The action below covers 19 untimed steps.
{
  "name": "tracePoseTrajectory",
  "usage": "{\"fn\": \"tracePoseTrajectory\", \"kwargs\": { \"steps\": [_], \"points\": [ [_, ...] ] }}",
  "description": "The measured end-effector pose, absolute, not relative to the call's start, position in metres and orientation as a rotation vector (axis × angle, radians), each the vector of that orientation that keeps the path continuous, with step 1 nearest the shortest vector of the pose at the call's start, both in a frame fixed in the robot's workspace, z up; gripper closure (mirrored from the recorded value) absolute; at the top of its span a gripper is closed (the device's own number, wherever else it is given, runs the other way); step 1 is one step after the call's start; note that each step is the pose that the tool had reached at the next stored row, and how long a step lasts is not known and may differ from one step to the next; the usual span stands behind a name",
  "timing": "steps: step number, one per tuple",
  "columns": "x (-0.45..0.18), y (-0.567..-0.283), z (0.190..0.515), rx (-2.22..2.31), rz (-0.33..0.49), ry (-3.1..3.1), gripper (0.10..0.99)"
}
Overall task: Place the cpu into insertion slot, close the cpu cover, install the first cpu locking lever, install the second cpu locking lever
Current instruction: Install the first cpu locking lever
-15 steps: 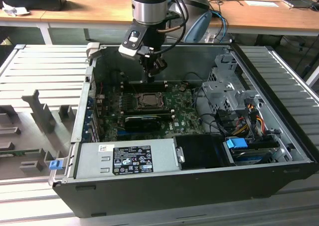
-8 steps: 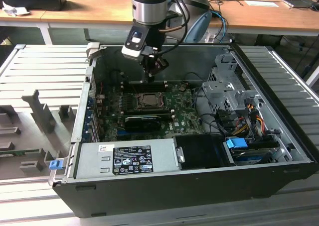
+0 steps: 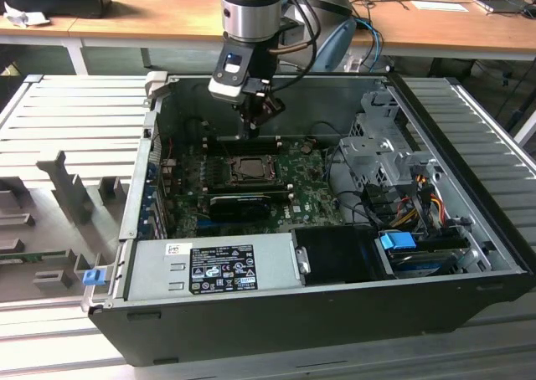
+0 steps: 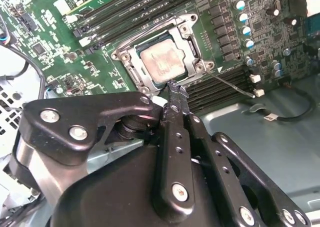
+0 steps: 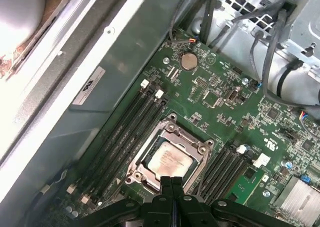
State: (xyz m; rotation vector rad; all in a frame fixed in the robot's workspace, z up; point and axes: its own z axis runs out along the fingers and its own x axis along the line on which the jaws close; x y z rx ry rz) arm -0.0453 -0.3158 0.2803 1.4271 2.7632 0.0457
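Note:
The cpu (image 5: 170, 162) lies flat in the insertion slot (image 5: 198, 165) on the green motherboard, its pale metal face up. The cpu cover (image 5: 148, 145) lies down around it as a silver frame, and the chip (image 4: 162, 62) shows through its window. A thin metal locking lever (image 4: 235, 84) sticks out sideways from one socket corner, over the memory slots. My gripper (image 5: 172, 183) hangs just above the socket's edge with its fingers pressed together and nothing between them. In the exterior view the gripper (image 3: 251, 130) hovers over the far side of the socket (image 3: 249, 169).
The open computer case (image 3: 276, 313) encloses the board. Black memory slots (image 5: 125, 137) flank the socket on both sides. A drive cage and cable bundles (image 3: 394, 171) fill the exterior view's right. The power supply (image 3: 209, 267) sits at the front. A black card (image 3: 239, 202) lies near the socket.

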Motion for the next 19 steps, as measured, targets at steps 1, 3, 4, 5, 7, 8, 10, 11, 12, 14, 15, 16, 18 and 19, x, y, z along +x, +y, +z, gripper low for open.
{"fn": "tracePoseTrajectory", "kwargs": {
  "steps": [1, 3, 4, 5, 7, 8, 10, 11, 12, 14, 15, 16, 18, 19],
  "points": [
    [-0.0453, -0.3158, 0.2803, 1.415, 0.046, 2.770, 0.980],
    [-0.0453, -0.3158, 0.2802, 1.397, 0.046, 2.779, 0.980],
    [-0.0453, -0.3158, 0.2802, 1.388, 0.046, 2.784, 0.980],
    [-0.0453, -0.3158, 0.2802, 1.375, 0.047, 2.790, 0.980],
    [-0.0453, -0.3158, 0.2802, 1.349, 0.047, 2.803, 0.980],
    [-0.0453, -0.3158, 0.2801, 1.325, 0.047, 2.815, 0.980],
    [-0.0453, -0.3158, 0.2800, 1.241, 0.049, 2.854, 0.980],
    [-0.0453, -0.3158, 0.2800, 1.207, 0.049, 2.869, 0.980],
    [-0.0453, -0.3158, 0.2800, 1.187, 0.050, 2.877, 0.980],
    [-0.0453, -0.3158, 0.2799, 1.161, 0.050, 2.888, 0.980],
    [-0.0453, -0.3158, 0.2799, 1.143, 0.050, 2.895, 0.980],
    [-0.0453, -0.3158, 0.2798, 1.126, 0.051, 2.902, 0.980],
    [-0.0453, -0.3158, 0.2798, 1.087, 0.051, 2.918, 0.980],
    [-0.0453, -0.3158, 0.2797, 1.048, 0.052, 2.932, 0.980]
  ]
}}
